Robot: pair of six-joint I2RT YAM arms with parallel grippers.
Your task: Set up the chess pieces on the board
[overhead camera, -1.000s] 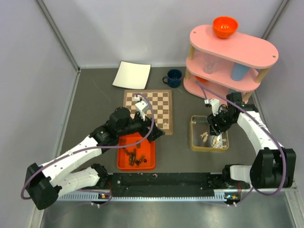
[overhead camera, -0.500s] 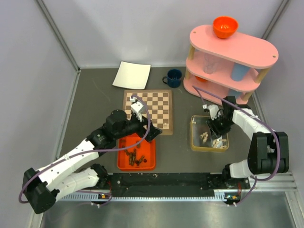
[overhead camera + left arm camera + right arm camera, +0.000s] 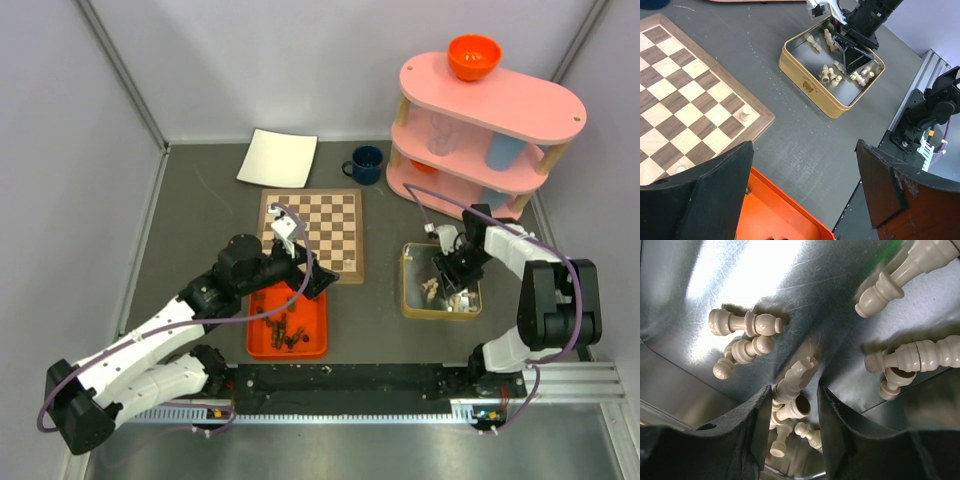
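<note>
Board (image 3: 690, 95), pale piece (image 3: 745, 114), gold tin (image 3: 809, 86)

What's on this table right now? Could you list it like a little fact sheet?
board: two pale chessmen visible on edge squares
tin: loose pale pieces lying inside
orange tray: dark pieces piled
left gripper: open, empty, above the board's corner by the tray
right gripper: down in the tin, fingers either side of one pale piece; grip unclear
behind: pink shelf, blue mug, white sheet
</note>
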